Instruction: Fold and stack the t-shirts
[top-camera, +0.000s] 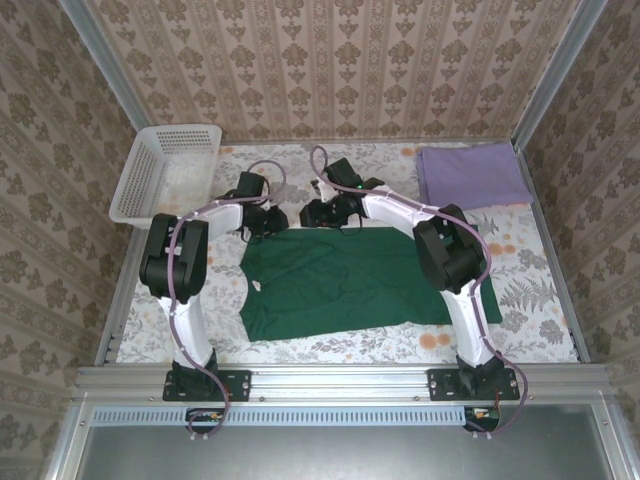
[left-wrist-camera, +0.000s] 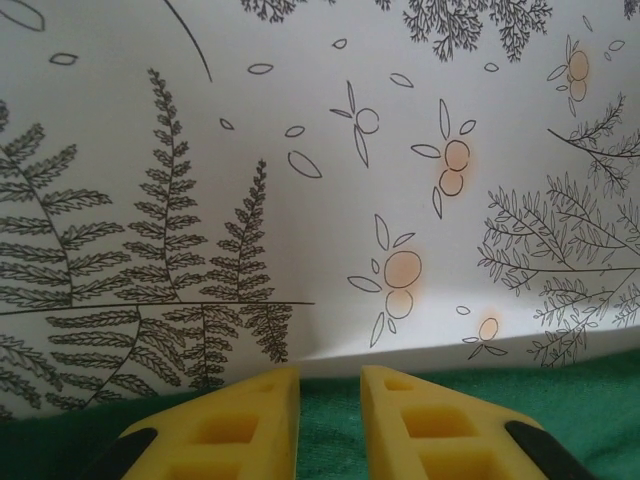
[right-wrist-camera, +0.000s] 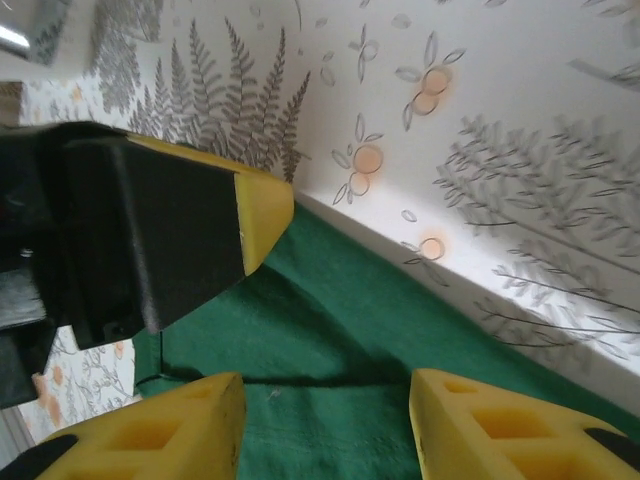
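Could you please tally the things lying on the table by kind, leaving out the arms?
Shirts: 2, a green shirt and a purple shirt
Baskets: 1, a white basket
Total: 3

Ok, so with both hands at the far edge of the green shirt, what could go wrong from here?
The left hand sits right at the edge of the green t-shirt, so a shallow pinch could slip, or catch the fern-print table cover too. The right hand has the left one close beside it, so they might bump when lifting.
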